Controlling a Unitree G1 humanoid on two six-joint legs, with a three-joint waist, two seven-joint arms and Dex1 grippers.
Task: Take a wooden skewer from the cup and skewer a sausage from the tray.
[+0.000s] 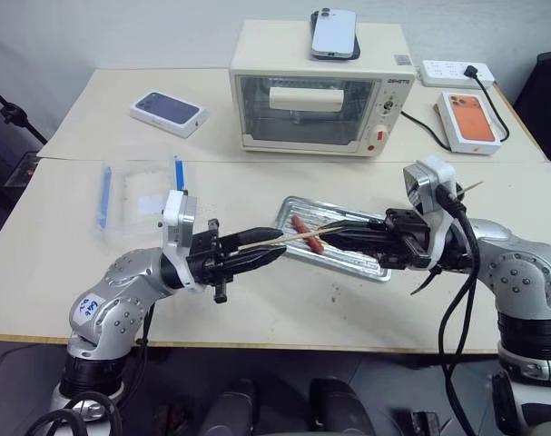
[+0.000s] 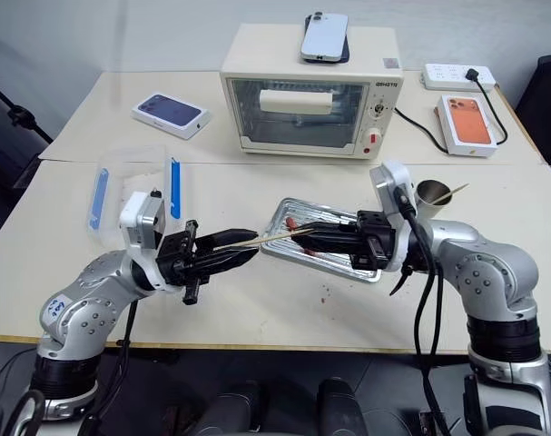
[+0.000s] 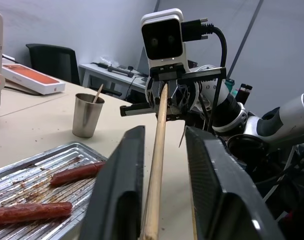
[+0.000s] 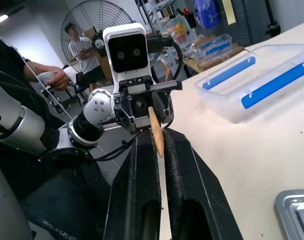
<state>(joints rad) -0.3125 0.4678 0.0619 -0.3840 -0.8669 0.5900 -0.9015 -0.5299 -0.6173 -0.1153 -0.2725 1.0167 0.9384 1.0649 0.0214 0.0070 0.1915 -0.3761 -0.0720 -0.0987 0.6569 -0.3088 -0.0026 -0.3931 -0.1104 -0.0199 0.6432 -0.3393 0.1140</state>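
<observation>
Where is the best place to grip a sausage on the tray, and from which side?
Grip the sausage across its middle, coming straight down from above. It lies flat on the ribbed bottom of the tray, thin and long, so a top grip leaves both ends free.

Pale tan wooden skewer [image 1: 289, 239]; reddish-brown sausage [image 1: 307, 233] on silvery ribbed tray [image 1: 348, 262] w/ brown marks; shiny steel cup [image 2: 430, 193] at 3 o'clock; cream oven [image 1: 320, 88] at 12; clear box [image 1: 141, 195], blue clips.
</observation>
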